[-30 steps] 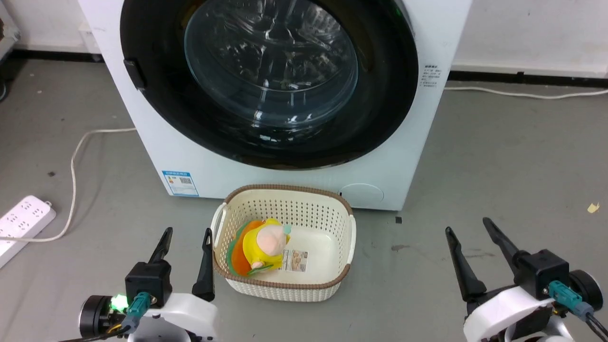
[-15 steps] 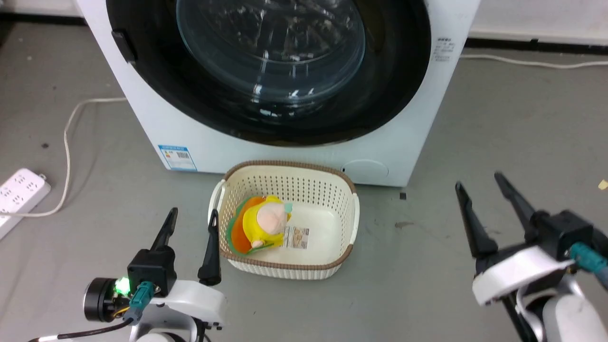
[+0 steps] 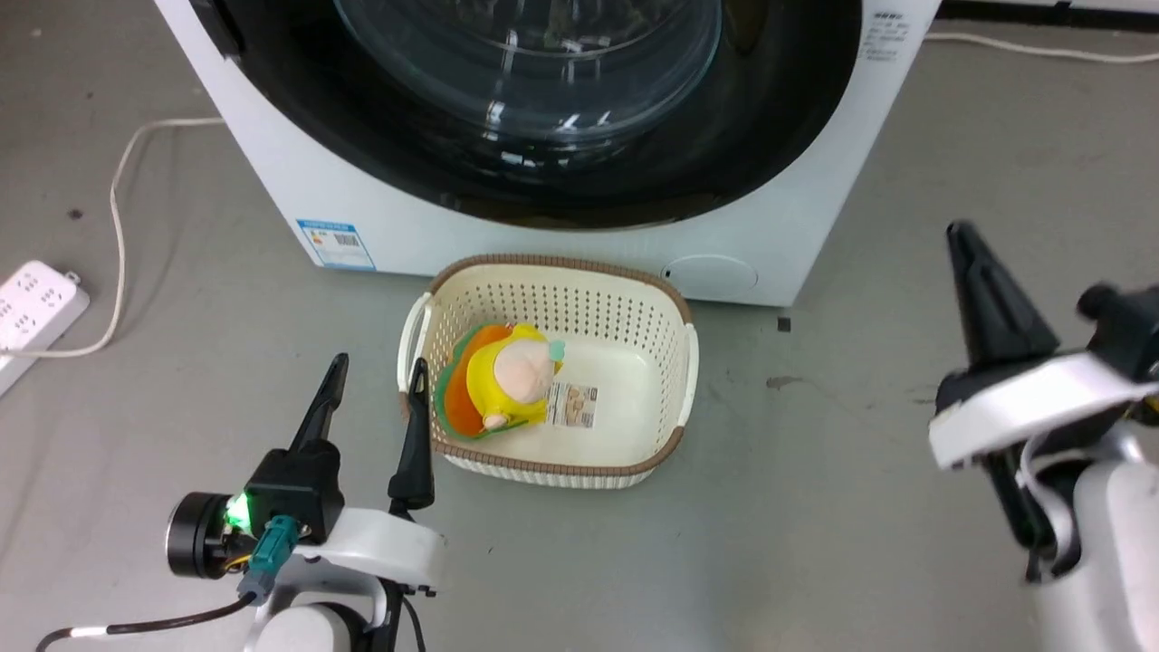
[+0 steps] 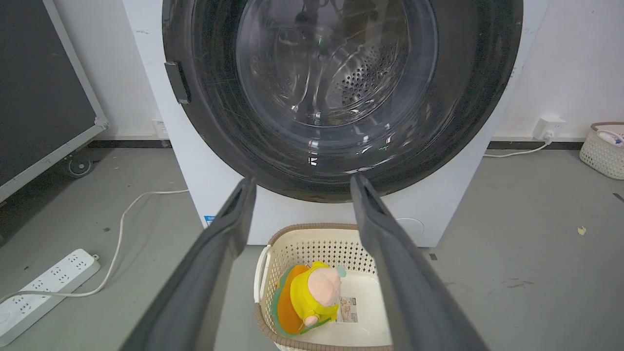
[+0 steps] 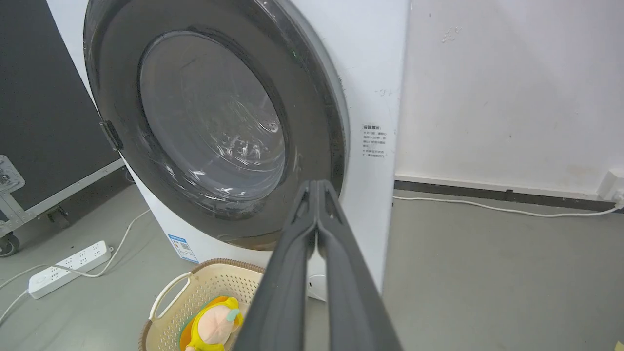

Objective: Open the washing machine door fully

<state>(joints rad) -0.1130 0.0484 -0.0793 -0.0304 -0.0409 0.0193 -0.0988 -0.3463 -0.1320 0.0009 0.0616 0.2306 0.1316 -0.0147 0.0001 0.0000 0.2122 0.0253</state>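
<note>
The washing machine door is a glossy black ring around a clear domed glass; it lies flush against the white machine front, as the left wrist view and right wrist view also show. A small black latch tab sits on the door's left edge. My left gripper stands open low at the left, beside the basket, with nothing between its fingers. My right gripper is shut and empty, raised at the right; its closed tips point toward the door's lower right rim, apart from it.
A cream perforated basket holding a yellow and orange plush toy sits on the grey floor right before the machine. A white power strip and its cable lie at the left. A black panel on castors stands left of the machine.
The head camera has tilted down, shifting the whole picture. My right gripper has shut its fingers and risen at the right. The left gripper stays open.
</note>
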